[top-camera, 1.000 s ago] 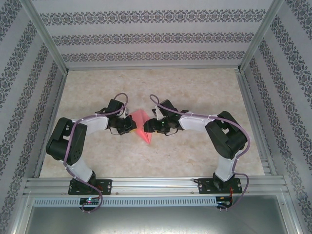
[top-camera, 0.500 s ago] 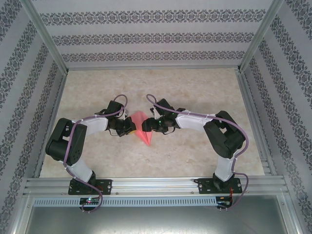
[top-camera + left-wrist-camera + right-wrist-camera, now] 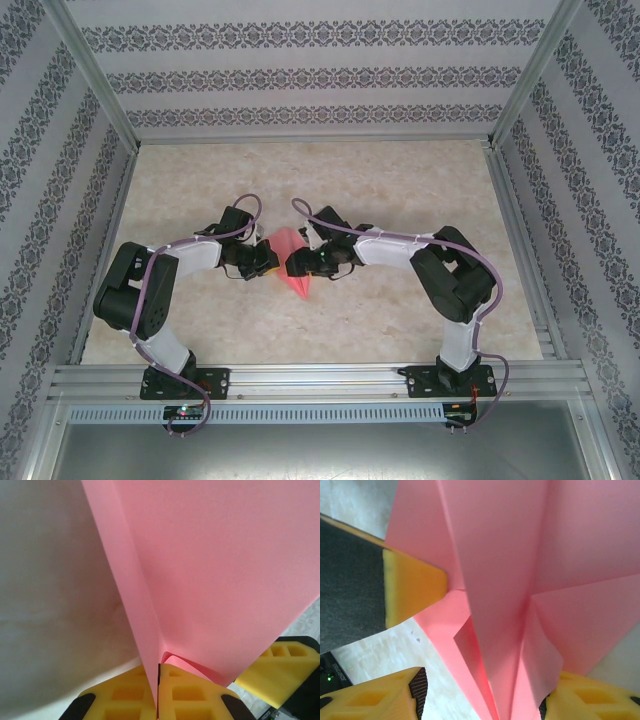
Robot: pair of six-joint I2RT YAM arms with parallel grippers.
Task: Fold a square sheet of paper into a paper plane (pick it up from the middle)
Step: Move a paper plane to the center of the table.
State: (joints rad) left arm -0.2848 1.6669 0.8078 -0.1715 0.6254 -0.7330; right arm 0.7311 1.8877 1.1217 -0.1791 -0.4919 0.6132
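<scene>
Since the earlier overhead frame, your right hand [image 3: 298, 266] has travelled left and closed in on the paper plane [image 3: 287, 243]. The left hand [image 3: 264, 263] has kept its place.

Location: the plane sits mid-desk [image 3: 400, 320] between the two hands, with its pointed end toward the near edge. Whether it rests on the surface or hangs just clear of it cannot be told.

Left hand: pinched tight on a folded edge. Its yellow fingers [image 3: 190, 695] are pressed together with the sheet running up between them.

Right hand: fingers [image 3: 365, 700] stand well apart, one on each side of the folded body. Judged not yet clamped.

Handling assessment: thin, light paper, limp away from the folds and stiffer along them. It will crumple or take a stray crease under a careless pinch, and a sideways pull against the left grip could tear it.

Recommendation: take hold on the centre crease, where the layers are stacked. Close gently and squarely, and avoid the loose flaps, which would buckle.
</scene>
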